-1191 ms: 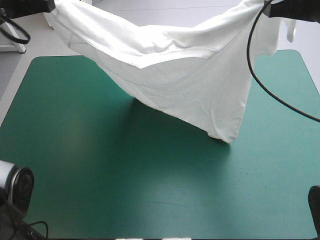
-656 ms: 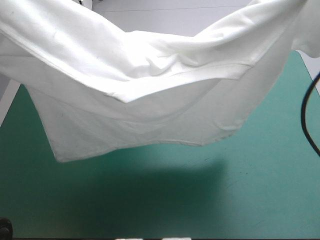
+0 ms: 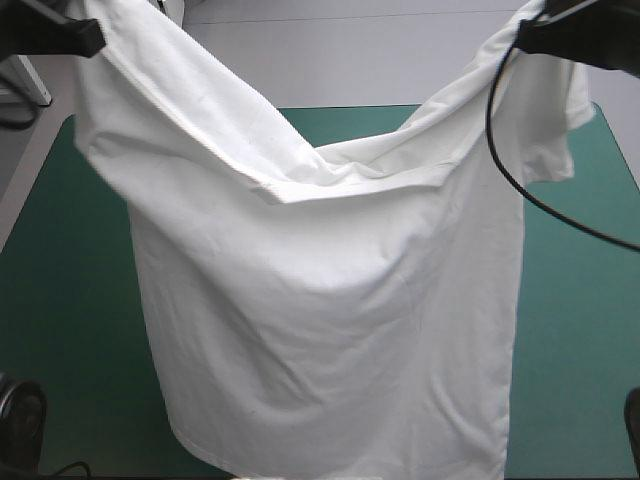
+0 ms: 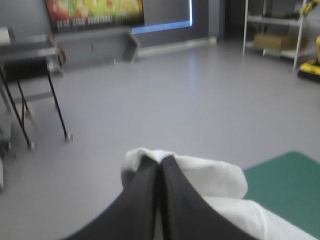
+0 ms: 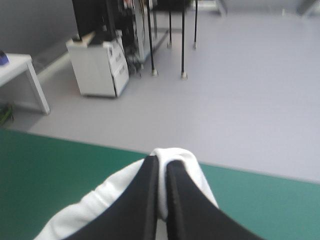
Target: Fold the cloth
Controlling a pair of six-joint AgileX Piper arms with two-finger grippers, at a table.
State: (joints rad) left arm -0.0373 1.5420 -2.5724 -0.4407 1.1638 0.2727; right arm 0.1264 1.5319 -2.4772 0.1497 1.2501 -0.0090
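Tabletop [image 3: 60, 300], teal-green cover: most of the middle was hidden behind the hanging garment. Bare cover showed along the left and right edges and in a short strip at the far edge.

T-shirt [image 3: 330, 330], white: it was held up in the air over the tabletop by two upper points, one above the far-left corner and one above the far-right corner. The top edge sagged between the two holds into a deep dip over the middle of the far edge. The body hung as one broad sheet with soft creases, reaching down toward the near edge. I could not tell whether the hem touched the cover. A short sleeve [image 3: 560, 140] hung loose just under the right-hand hold, near the far-right corner.

Left claw [image 4: 159, 160]: raised, with the black fingers drawn together to a point and clamped on a bunched fold of the T-shirt that wrapped over the tips.

Right claw [image 5: 160, 161]: also raised, fingers all but together with a thin white layer pinched between them. Cloth bulged round the tips.
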